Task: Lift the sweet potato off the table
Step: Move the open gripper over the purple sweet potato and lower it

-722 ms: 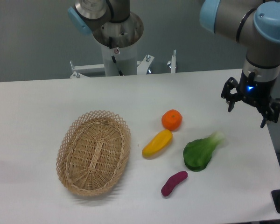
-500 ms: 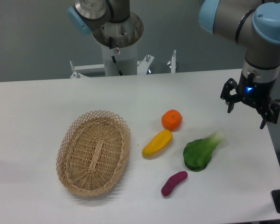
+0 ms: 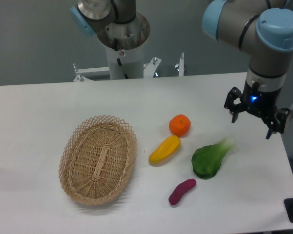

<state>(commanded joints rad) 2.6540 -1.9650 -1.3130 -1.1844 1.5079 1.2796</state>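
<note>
From the fixed camera, the gripper (image 3: 253, 119) has shifted a little leftward from where it hung half a second ago, edging in from the right side of the table (image 3: 49, 105) — its fingers spread, holding nothing. That reads as the start of the approach, not yet a descent: it hangs well apart from the sweet potato (image 3: 181, 191), which lies untouched near the front edge, just below the green leafy vegetable (image 3: 211, 158) and ahead of the yellow vegetable (image 3: 164, 149) and the orange fruit (image 3: 179, 125). The arm has to travel left and forward, then come down. A wicker basket (image 3: 98, 159) sits on the left of the white, matte tabletop, whose surface shows soft shadows under each item. Behind it stands a second robot arm against a plain grey wall — a few metal brackets are visible too.
</note>
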